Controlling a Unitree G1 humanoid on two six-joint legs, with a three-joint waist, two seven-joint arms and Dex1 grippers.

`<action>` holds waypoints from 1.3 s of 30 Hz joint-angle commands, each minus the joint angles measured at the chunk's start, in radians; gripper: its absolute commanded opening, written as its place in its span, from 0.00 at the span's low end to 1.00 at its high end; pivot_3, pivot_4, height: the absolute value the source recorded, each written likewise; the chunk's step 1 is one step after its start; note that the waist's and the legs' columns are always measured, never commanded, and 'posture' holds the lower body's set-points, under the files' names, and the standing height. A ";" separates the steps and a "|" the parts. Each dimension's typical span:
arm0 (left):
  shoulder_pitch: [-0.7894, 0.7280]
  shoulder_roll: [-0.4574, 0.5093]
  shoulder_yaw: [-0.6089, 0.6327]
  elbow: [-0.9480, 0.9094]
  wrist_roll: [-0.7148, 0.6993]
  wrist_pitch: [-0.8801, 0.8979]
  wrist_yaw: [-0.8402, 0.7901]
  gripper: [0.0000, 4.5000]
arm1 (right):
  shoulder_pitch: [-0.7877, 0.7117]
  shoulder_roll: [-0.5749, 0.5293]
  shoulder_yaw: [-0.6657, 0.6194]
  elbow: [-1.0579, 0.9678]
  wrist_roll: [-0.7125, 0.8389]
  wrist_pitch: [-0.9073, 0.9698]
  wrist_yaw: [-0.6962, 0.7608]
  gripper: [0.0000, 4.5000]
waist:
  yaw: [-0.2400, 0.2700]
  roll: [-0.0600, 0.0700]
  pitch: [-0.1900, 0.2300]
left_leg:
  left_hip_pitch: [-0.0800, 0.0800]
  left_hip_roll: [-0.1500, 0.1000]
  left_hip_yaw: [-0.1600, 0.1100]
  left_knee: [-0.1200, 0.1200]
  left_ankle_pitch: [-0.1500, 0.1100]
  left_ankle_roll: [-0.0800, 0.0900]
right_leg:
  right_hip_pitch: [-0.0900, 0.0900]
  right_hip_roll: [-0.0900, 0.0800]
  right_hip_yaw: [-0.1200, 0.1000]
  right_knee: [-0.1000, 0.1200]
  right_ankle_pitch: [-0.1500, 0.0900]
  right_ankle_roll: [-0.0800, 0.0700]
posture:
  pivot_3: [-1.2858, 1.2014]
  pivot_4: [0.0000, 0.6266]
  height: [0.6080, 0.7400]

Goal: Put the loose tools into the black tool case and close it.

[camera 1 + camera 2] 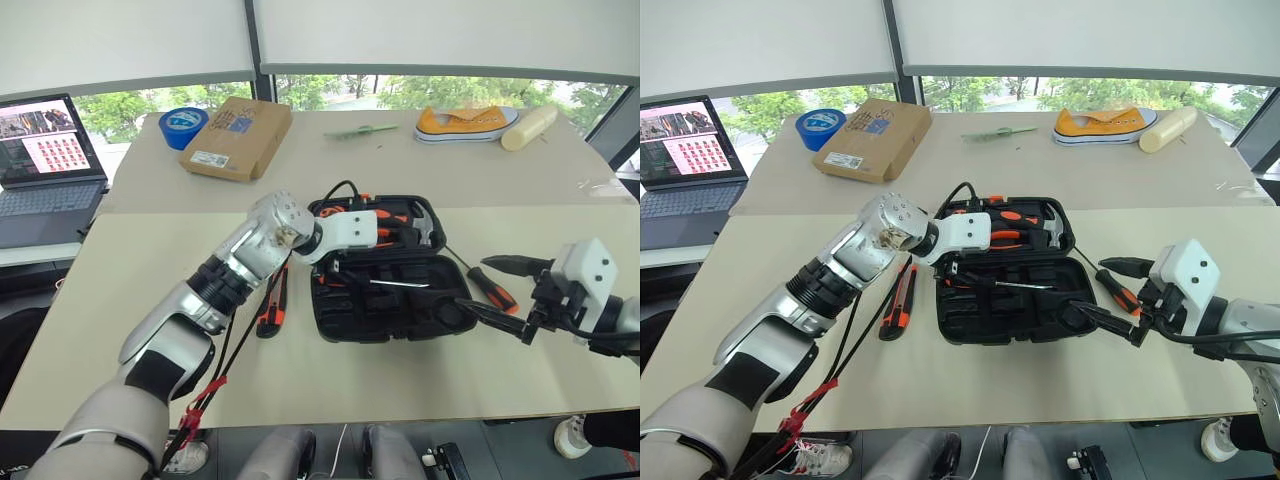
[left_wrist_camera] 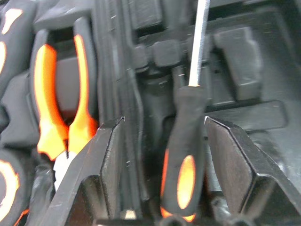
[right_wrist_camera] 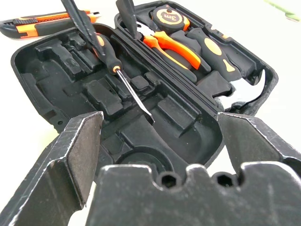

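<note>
The black tool case lies open on the table, its lid not yet shut. A thin screwdriver lies inside it between the left gripper's parted fingers, not clamped; the right gripper hovers wide open and empty at the case's right edge. The utility knife left of the case and a screwdriver to its right still wait outside

Bright window daylight from behind, soft shadows, blurred left wrist close-up

I see a black moulded plastic tool case centre frame, an orange-and-black utility knife left of it, a blue tape roll upper left.
</note>
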 commanded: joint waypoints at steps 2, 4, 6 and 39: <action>-0.006 -0.003 -0.020 0.011 0.038 -0.064 -0.006 0.64 | 0.002 0.004 -0.037 -0.008 0.001 -0.021 -0.004 1.00 | 0.000 0.000 0.000 | 0.000 0.000 0.000 0.000 0.000 0.000 | 0.000 0.000 0.000 0.000 0.000 0.000 | 0.52 0.24 0.96; -0.009 -0.011 -0.031 0.036 0.052 -0.077 -0.007 0.64 | 0.000 0.006 -0.036 -0.008 0.001 -0.021 -0.007 1.00 | 0.000 0.000 0.000 | 0.000 0.000 0.000 0.000 0.000 0.000 | 0.000 0.000 0.000 0.000 0.000 0.000 | 0.52 0.24 0.96; -0.015 -0.019 -0.043 0.069 0.073 -0.101 -0.004 0.53 | -0.001 0.008 -0.036 -0.009 0.002 -0.020 -0.009 1.00 | 0.000 0.000 0.000 | 0.000 0.000 0.000 0.000 0.000 0.000 | 0.000 0.000 0.000 0.000 0.000 0.000 | 0.52 0.24 0.96; -0.119 -0.123 0.012 0.219 0.100 0.076 0.025 0.38 | 0.023 0.039 -0.032 -0.025 -0.001 -0.033 -0.016 1.00 | 0.001 0.000 0.000 | -0.009 0.000 0.000 0.012 0.000 0.001 | -0.006 0.000 0.000 0.009 0.000 0.000 | 0.52 0.24 0.96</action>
